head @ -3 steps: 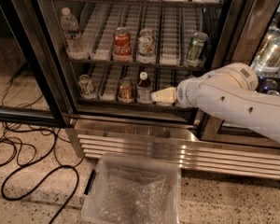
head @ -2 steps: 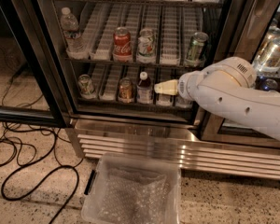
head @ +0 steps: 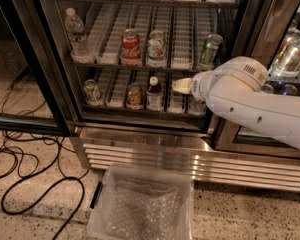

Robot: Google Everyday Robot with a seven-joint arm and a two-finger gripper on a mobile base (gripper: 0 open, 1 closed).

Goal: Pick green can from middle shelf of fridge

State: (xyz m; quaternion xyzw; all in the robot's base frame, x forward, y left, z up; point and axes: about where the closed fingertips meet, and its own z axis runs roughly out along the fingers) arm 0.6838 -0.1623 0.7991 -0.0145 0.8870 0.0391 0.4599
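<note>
Well, the fridge point(head: 64, 99) stands open in front of me, and the green can point(head: 210, 51) is upright at the far right end of the middle shelf point(head: 183, 39), alone in its lane on that white ribbed surface. Over toward 9 o'clock from it, with a bare lane between, stand a white can point(head: 156, 48) and then a red can point(head: 131, 46) side by side; a water bottle point(head: 76, 34) sits at the far left end.

A white arm point(head: 260, 109) reaches in from 3 o'clock, and its tool point(head: 182, 85) — a pale yellowish tip — hangs just under the front edge of that shelf, level with the surface below. The green can lies at about 1 o'clock from the tool, near it but apart. Whether the tool is wide or narrow I cannot tell, and it holds nothing that I can see.

At 9 o'clock from the tool, on the lower surface, a bottle with a white cap point(head: 154, 93) stands just beside a small can point(head: 135, 95). Down at 6 o'clock a clear plastic bin point(head: 106, 194) sits on the floor before the steel grille point(head: 150, 159) — black cables point(head: 35, 184) loop off at 8 o'clock.
</note>
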